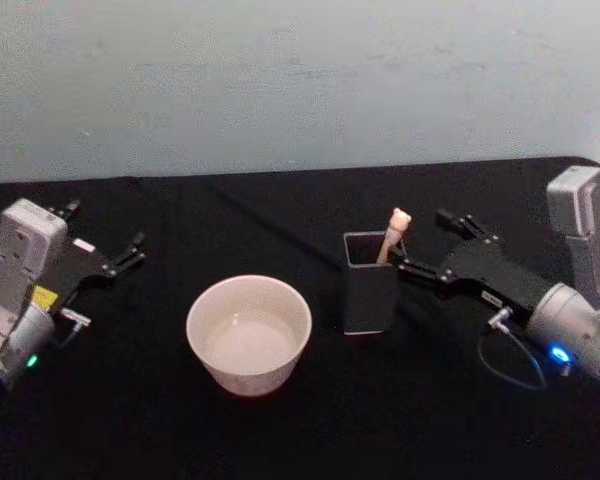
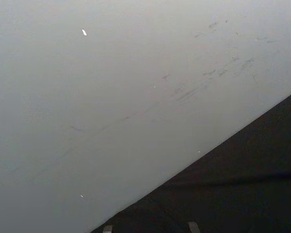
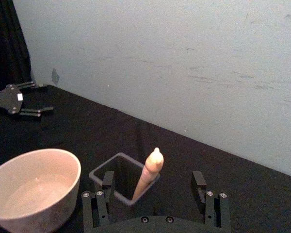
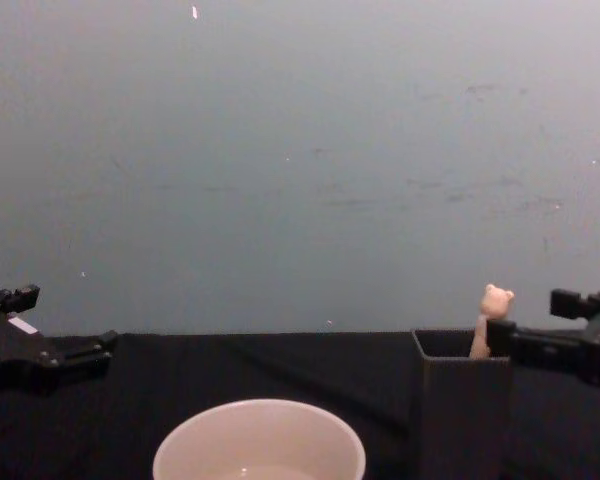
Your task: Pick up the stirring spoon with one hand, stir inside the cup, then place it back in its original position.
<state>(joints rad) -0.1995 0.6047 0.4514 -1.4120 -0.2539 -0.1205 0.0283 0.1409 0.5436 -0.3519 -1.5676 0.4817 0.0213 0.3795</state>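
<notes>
The stirring spoon [image 1: 393,235] stands in the dark grey square holder [image 1: 370,290], its original position. Only its beige handle and bear head [image 4: 496,299] stick out above the rim. The cream-white cup [image 1: 248,335] sits to the left of the holder, with a pale inside. My right gripper [image 1: 423,243] is open just to the right of the holder, at the height of the handle. In the right wrist view the spoon [image 3: 153,167] stands just beyond the spread fingers [image 3: 199,180], untouched. My left gripper [image 1: 115,250] rests open at the far left of the table.
A black cloth covers the table [image 1: 300,430], and a pale wall [image 1: 300,80] rises behind its far edge. Bare cloth lies between the cup and the left gripper [image 4: 65,322], and in front of the cup and the holder [image 4: 460,400].
</notes>
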